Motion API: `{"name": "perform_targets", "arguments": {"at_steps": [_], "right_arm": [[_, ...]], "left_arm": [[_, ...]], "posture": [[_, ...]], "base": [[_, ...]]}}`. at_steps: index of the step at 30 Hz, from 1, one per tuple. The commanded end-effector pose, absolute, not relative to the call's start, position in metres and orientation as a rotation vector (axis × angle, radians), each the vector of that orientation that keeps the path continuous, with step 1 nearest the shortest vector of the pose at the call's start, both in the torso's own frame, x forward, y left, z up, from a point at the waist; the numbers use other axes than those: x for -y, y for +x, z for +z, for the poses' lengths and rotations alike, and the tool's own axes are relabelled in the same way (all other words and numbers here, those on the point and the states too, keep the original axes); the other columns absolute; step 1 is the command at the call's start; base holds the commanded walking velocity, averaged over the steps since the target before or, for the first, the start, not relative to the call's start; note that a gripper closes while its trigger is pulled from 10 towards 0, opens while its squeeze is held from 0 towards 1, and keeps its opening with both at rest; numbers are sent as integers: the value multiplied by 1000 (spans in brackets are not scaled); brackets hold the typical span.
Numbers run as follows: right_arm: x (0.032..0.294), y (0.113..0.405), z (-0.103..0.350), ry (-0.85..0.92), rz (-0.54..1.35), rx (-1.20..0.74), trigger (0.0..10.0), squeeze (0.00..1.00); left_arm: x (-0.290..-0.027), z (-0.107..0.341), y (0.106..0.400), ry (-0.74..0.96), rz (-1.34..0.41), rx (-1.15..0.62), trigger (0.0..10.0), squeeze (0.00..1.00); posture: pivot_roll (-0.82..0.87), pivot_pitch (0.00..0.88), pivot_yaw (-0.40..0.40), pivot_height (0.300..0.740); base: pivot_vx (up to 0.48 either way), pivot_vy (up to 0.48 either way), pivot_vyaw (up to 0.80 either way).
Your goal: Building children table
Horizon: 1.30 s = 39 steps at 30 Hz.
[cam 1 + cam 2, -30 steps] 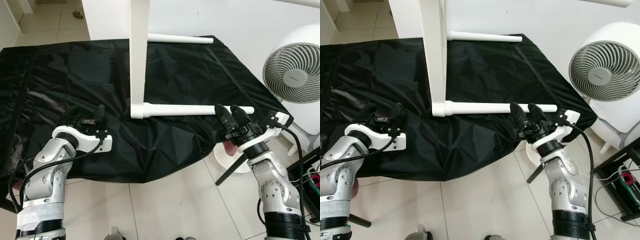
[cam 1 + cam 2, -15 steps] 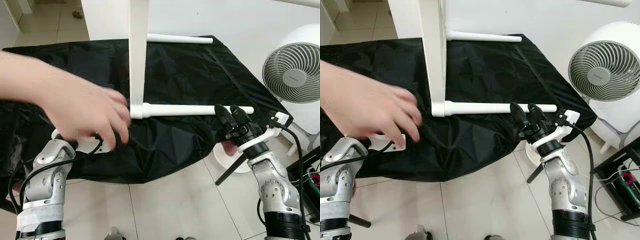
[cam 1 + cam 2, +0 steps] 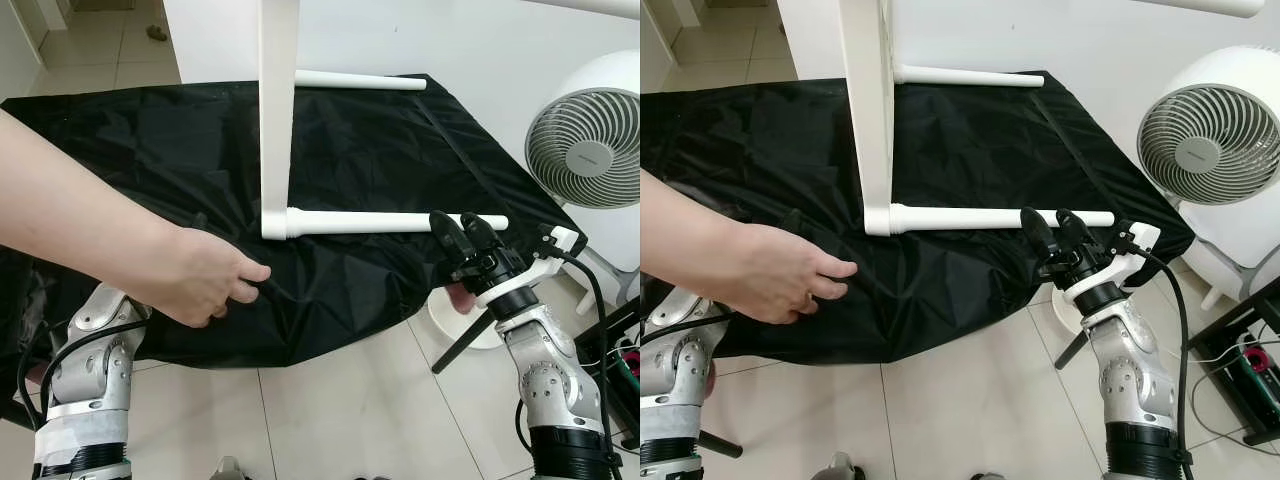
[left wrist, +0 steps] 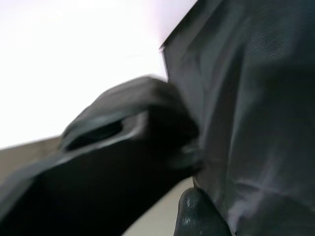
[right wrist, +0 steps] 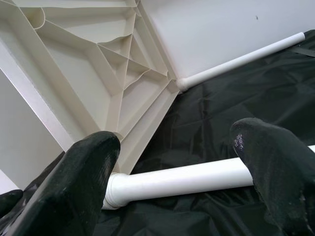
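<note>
The white children's table stands on its side on a black cloth [image 3: 150, 150]. Its top [image 3: 278, 110] rises as an upright slab, with a near leg [image 3: 395, 221] and a far leg [image 3: 360, 79] lying level. My right gripper [image 3: 462, 232] is open at the free end of the near leg, not touching it. In the right wrist view the two fingertips [image 5: 98, 152] stand wide apart, with the near leg [image 5: 182, 179] beyond them and the ribbed underside of the top [image 5: 98, 64] behind. A person's hand [image 3: 205, 275] covers my left gripper above the left arm [image 3: 95, 350]. The left wrist view is a blurred dark finger [image 4: 123, 147] against cloth.
A white fan [image 3: 585, 150] stands to the right of the cloth. A black stand leg [image 3: 460, 342] and a round white base sit under my right gripper. Cables and a black rack [image 3: 622, 350] are at the far right. Tiled floor [image 3: 340, 410] lies in front.
A person's hand came in from the left and has settled lower on my left gripper, the forearm now stretching across the cloth. My right gripper has not moved.
</note>
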State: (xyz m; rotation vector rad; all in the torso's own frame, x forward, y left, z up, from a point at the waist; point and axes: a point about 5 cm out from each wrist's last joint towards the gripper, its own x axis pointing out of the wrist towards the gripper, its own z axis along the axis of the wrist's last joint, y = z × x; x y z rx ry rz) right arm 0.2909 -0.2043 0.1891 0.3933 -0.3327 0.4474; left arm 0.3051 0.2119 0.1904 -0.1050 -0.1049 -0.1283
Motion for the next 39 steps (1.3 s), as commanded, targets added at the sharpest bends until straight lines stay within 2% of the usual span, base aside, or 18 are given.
{"name": "perform_targets", "arguments": {"at_steps": [1, 39], "right_arm": [[208, 291, 191, 379, 437, 344, 10000, 0], [208, 291, 191, 373, 440, 338, 10000, 0]], "left_arm": [[-215, 188, 304, -96, -120, 100, 10000, 0], [-214, 189, 302, -99, -119, 105, 10000, 0]], "posture": [[92, 105, -32, 740], [94, 112, -38, 740]], "base": [[0, 0, 0], [0, 0, 0]]}}
